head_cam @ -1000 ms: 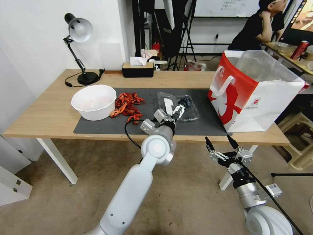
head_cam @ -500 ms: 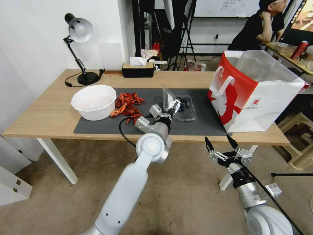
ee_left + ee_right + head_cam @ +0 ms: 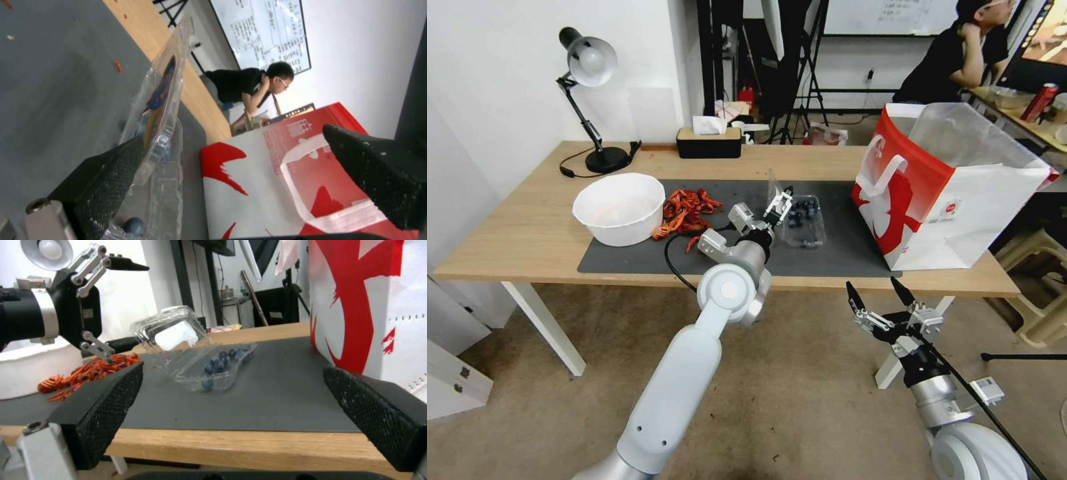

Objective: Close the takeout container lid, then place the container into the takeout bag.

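**Clamshell lid half up, left end effector behind it**

So the takeout container [image 3: 804, 223] sits on the dark mat [image 3: 627, 257] mid-worktop [image 3: 514, 233], blueberries inside, near the takeout bag [image 3: 954, 193] but not touching it. The lid [image 3: 171, 330] is tilted up, roughly half open. The left end effector [image 3: 778, 202] is spread wide, gripping nothing, one finger [image 3: 104, 173] pressed against the lid's outer face. The right end effector [image 3: 880, 299] is held in front of the worktop edge, fingers apart, holding nothing.
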Controlling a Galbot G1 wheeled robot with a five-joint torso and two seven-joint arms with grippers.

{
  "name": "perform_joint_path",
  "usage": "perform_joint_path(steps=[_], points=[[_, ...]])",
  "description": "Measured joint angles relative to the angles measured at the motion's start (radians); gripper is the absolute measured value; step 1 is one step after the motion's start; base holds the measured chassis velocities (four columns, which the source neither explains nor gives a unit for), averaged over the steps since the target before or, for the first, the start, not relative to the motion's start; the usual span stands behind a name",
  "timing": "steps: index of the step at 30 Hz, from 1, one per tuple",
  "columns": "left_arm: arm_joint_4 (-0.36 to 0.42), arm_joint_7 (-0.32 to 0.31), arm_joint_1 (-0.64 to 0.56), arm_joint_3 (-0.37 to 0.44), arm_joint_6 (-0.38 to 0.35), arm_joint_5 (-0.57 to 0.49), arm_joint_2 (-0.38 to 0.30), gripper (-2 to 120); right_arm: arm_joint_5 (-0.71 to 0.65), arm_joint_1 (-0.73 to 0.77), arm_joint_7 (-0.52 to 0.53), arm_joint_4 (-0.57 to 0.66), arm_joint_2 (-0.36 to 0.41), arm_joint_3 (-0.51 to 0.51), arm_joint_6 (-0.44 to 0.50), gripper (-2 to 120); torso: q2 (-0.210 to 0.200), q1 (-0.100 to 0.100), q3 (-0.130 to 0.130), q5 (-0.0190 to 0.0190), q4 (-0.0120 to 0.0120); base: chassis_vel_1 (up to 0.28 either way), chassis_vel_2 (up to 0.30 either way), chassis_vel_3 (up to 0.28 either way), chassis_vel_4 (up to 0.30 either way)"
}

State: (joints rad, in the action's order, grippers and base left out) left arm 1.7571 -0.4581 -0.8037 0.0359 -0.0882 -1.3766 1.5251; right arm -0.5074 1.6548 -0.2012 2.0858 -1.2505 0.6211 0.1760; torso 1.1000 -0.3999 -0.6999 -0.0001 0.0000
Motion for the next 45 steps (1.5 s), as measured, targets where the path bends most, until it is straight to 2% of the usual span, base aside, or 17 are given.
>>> perform_joint_path(steps=[9,24,34,45], points=[[-0.033,0.067,0.03,-0.008,-0.047,-0.028,-0.044,100,0.002,0.003,0.0,0.0,-0.003,0.003,0.002,100,0.0,0.0,0.0,0.0,0.0,0.0,0.0,0.0,0.0],[-0.079,0.145,0.076,-0.009,-0.102,-0.055,-0.072,100,0.005,0.003,0.002,-0.008,-0.003,0.004,0.004,100,0.0,0.0,0.0,0.0001,0.0,0.0,0.0,0.0,0.0],[-0.117,0.171,0.12,-0.026,-0.114,-0.079,-0.062,100,0.008,0.004,0.002,-0.015,-0.005,0.004,0.005,100,0.0,0.0,0.0,0.0002,-0.0001,0.0,0.0,0.0,0.0],[-0.148,0.172,0.143,-0.041,-0.147,-0.096,-0.034,100,0.018,0.003,0.001,-0.023,-0.012,0.003,0.009,100,0.0,0.0,0.0,0.0001,0.0,0.0,0.0,0.0,0.0]])
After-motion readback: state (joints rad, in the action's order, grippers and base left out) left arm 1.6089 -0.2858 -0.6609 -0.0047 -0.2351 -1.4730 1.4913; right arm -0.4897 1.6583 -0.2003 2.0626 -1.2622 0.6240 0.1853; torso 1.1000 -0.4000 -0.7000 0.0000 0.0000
